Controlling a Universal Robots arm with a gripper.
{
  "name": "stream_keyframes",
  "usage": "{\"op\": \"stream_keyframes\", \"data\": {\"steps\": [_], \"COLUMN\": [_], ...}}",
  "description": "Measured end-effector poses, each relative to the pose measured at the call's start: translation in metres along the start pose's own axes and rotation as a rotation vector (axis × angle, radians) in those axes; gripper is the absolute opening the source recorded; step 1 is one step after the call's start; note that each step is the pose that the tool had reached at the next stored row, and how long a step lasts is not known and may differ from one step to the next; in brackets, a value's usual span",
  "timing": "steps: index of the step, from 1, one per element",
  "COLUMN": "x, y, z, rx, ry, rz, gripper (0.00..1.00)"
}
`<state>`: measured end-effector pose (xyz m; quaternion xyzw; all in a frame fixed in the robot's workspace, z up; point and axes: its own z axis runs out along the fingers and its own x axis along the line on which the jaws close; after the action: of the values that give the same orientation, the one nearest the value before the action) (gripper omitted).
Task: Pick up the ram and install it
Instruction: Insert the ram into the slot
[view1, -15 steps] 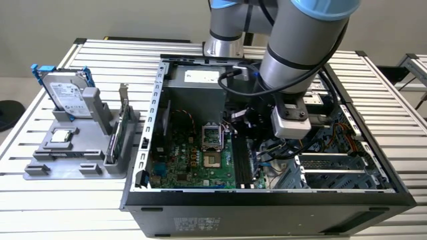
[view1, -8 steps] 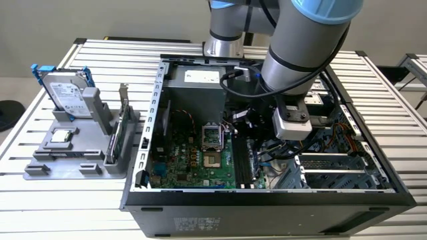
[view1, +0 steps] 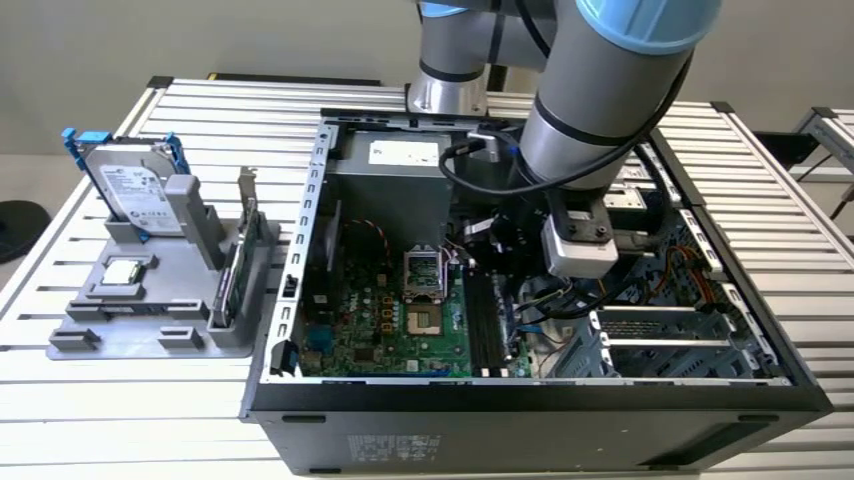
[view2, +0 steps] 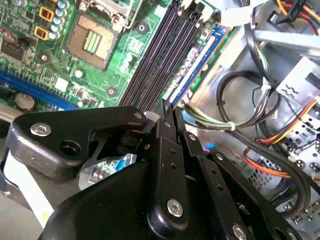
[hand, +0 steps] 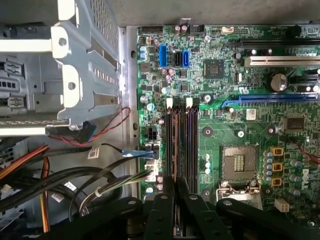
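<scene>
One computer case (view1: 287, 300) lies open on the slatted table (view1: 747, 150), holding one motherboard (view1: 374, 320) with one empty processor socket (hand: 239, 163). Beside that socket run four long black memory slots (hand: 182, 140). Left of the case stands one grey parts holder (view1: 147, 300) carrying one hard drive (view1: 134, 185).

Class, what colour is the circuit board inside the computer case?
Green, seen best in the first wrist view: the circuit board.

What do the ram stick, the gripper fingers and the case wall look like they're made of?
ram: blue circuit board, probably fibreglass laminate, glossy, with a white label.
Gripper fingers: matte black, bolted links, likely metal or hard plastic.
Case wall: bare grey sheet metal, perforated and stamped.
</scene>
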<state>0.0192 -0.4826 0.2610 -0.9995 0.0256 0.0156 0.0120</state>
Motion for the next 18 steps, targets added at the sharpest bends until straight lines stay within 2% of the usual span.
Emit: {"op": "stream_keyframes", "data": {"steps": [4, 18], "x": [0.0000, 0.0002], "y": [-0.0035, -0.0121], "z": [0.0037, 0.0213], "rx": [0.0031, 0.0029], "ry": [-0.0001, -0.0002], "rz": [0.000, 0.000], "gripper": [0.00, 0.00]}}
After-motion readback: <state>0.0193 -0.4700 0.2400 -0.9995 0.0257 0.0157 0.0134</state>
